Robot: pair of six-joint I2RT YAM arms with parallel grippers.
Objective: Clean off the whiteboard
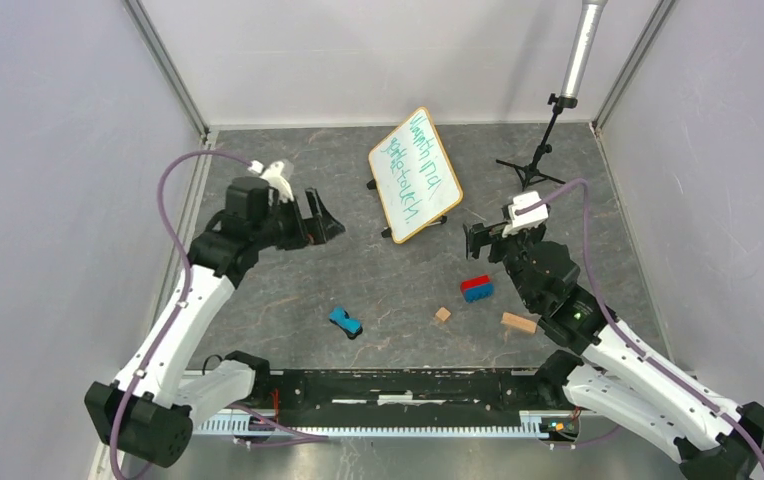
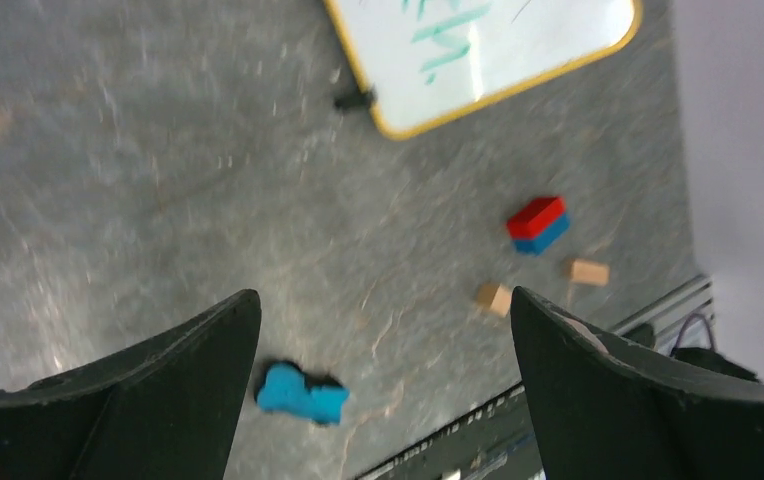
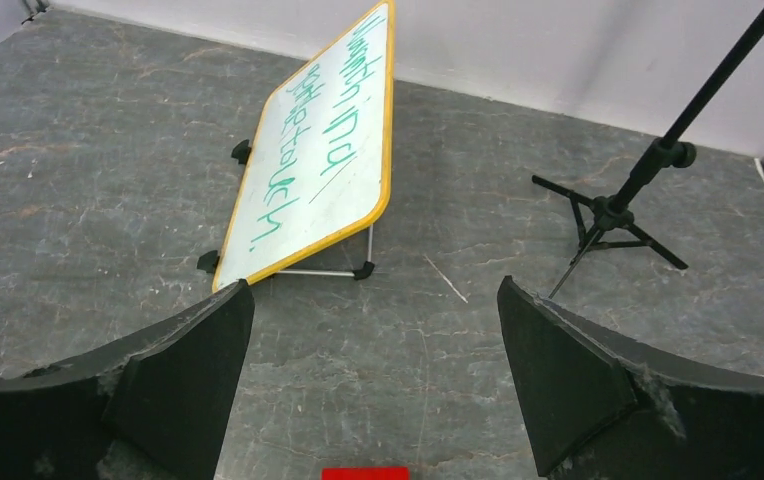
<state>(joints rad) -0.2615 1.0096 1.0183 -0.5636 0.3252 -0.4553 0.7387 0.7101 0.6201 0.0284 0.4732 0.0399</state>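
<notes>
With left gripper (image 1: 323, 215) and right gripper (image 1: 478, 243) both wide and empty, drop left one square over blue-and-black piece (image 1: 476, 288), likely the eraser, before wiping whiteboard (image 1: 415, 172).

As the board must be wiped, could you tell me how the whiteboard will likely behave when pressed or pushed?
The whiteboard looks stiff: a flat framed panel, unlikely to flex. It leans on a thin wire stand with small black feet, so a firm push may slide or tip it. It is probably light for its size.
</notes>
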